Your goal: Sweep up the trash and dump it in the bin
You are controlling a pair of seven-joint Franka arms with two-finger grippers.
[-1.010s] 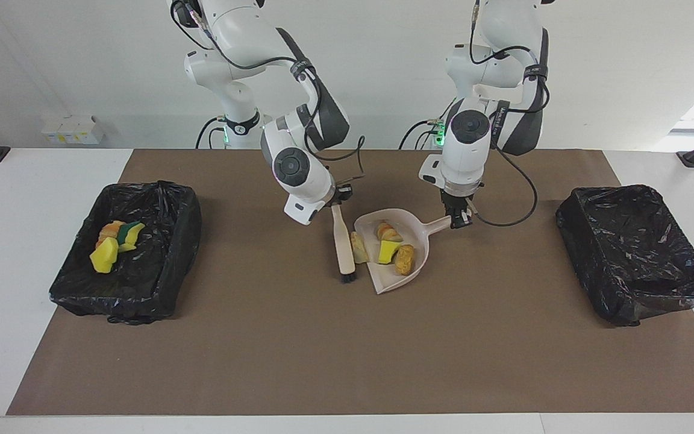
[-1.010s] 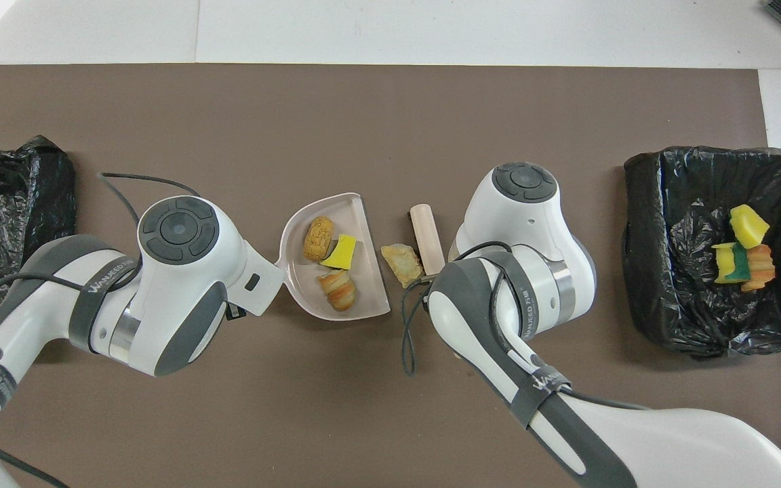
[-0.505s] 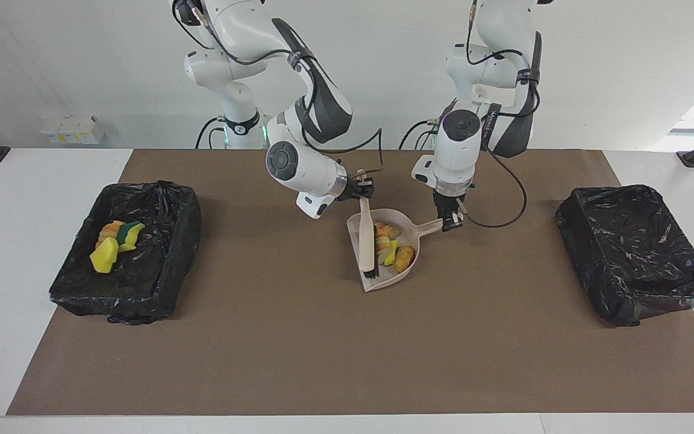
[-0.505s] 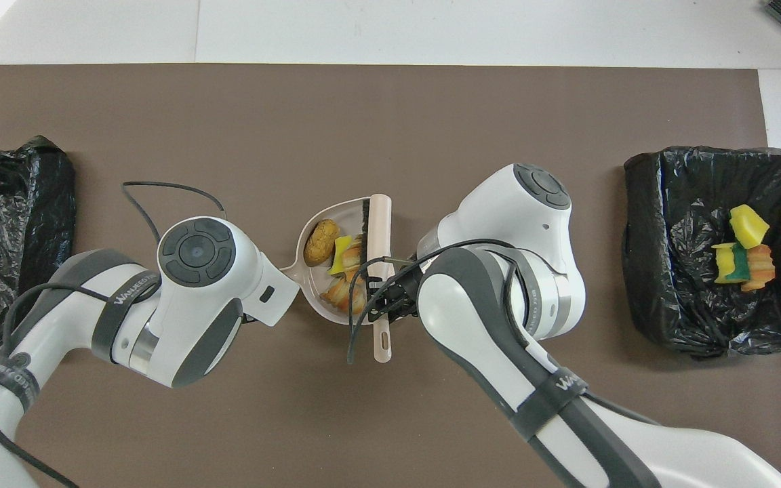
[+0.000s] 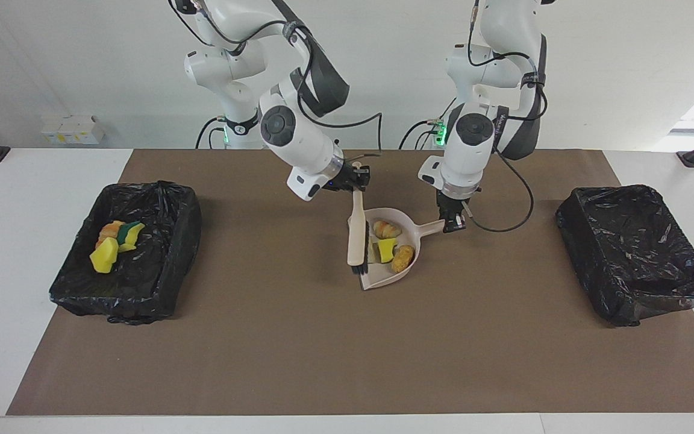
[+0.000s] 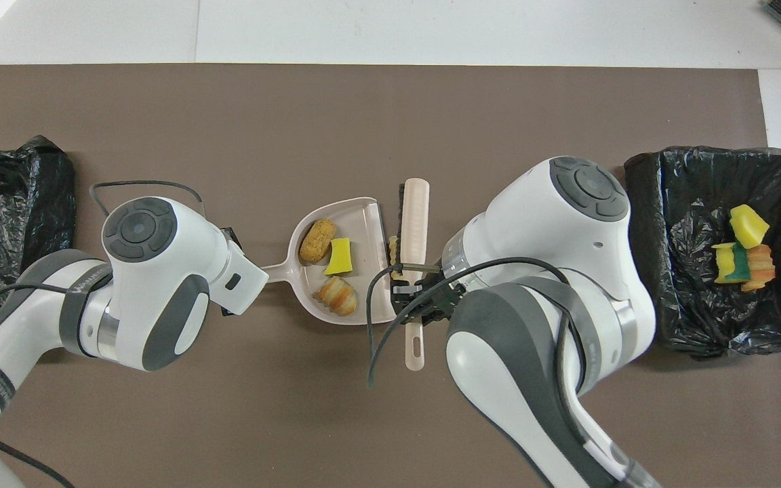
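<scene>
1. At centre frame, the right tool (image 5: pixel 356 179) stays clamped on the brush (image 5: pixel 356 232), which has drawn back to the dustpan's (image 5: pixel 410 220) open edge with the last loose piece still outside.
2. The left tool (image 5: pixel 452 218) keeps gripping the dustpan handle.
3. Three pieces of trash (image 5: pixel 390 244) now lie in the pan; three (image 5: pixel 113 244) sit in the bin (image 5: pixel 160 283) at frame left.
4. More sweeping likely follows.

Bright, even light fills both views, and shadows under the arms stay soft and faint on the brown mat (image 5: pixel 347 349). The black bin liners (image 5: pixel 636 253) show small glints. Everything is sharp, with no visible edge distortion.
</scene>
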